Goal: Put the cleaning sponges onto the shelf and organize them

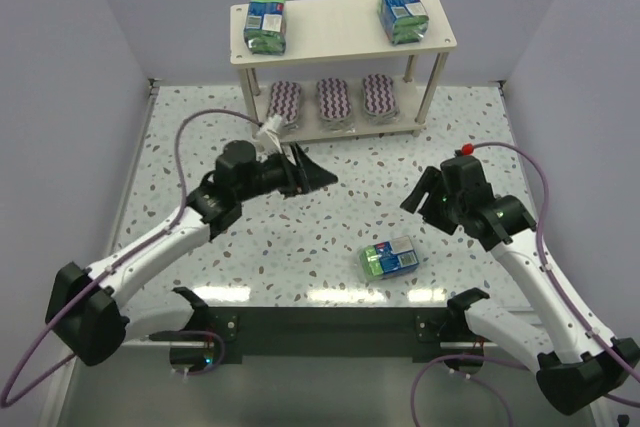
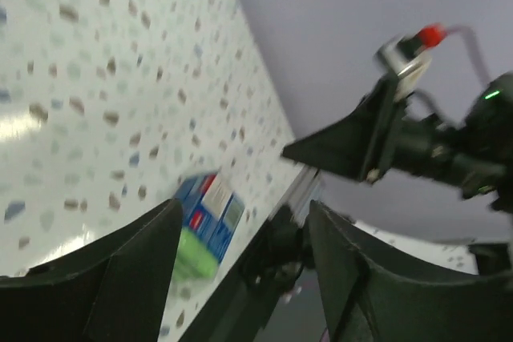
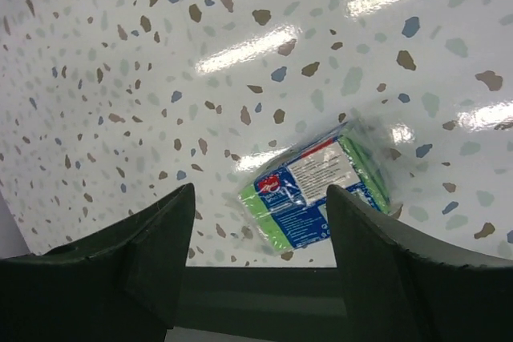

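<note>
The cream-white shelf [image 1: 340, 19] stands at the back. Two wrapped green-and-blue packs [image 1: 267, 22] [image 1: 403, 13] lie on its top board. Three striped oval pads [image 1: 285, 102] [image 1: 333, 101] [image 1: 379, 97] sit on its lower board. A third wrapped pack [image 1: 389, 257] lies flat on the table near the front edge; it also shows in the right wrist view [image 3: 321, 194] and the left wrist view [image 2: 204, 226]. My left gripper [image 1: 315, 175] is open and empty, left of centre. My right gripper [image 1: 415, 197] is open and empty, above and behind the loose pack.
The speckled table [image 1: 200, 147] is walled by grey panels on three sides. A dark front rail [image 1: 320, 317] runs along the near edge close to the loose pack. Purple cables loop beside both arms.
</note>
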{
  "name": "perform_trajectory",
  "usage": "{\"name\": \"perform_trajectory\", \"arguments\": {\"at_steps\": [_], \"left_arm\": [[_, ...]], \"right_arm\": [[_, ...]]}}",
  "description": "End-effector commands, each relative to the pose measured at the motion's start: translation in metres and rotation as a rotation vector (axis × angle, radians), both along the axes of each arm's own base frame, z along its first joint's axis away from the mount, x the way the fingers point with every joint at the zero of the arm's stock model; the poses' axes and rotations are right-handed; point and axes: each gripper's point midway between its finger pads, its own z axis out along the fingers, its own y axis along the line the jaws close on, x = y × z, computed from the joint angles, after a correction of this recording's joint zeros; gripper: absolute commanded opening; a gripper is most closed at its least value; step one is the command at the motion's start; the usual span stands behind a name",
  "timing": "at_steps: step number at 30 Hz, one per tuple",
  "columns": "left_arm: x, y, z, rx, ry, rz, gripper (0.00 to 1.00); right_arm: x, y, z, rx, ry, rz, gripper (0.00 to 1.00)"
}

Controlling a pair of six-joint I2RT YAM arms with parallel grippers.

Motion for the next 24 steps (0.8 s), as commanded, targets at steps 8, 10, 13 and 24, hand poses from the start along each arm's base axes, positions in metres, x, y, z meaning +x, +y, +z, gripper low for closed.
{"name": "perform_trajectory", "arguments": {"at_steps": [8,10,13,24], "left_arm": [[-0.092,-0.085,-0.133,0.312,0.187,-0.415,0.58],[-0.098,-0.092,-0.143,0.323,0.227,-0.425,0.59],[-0.109,-0.101,-0.151,0.34,0.279,-0.422,0.64],[-0.109,-0.116,-0.18,0.381,0.363,-0.344,0.7]], "right_arm": [[-0.013,-0.03,-0.025,-0.101,0.059,-0.129,0.43],[-0.015,-0.031,-0.029,-0.105,0.065,-0.133,0.44],[-0.017,-0.032,-0.033,-0.11,0.076,-0.136,0.49],[-0.016,-0.026,-0.044,-0.079,0.09,-0.132,0.5]]}}
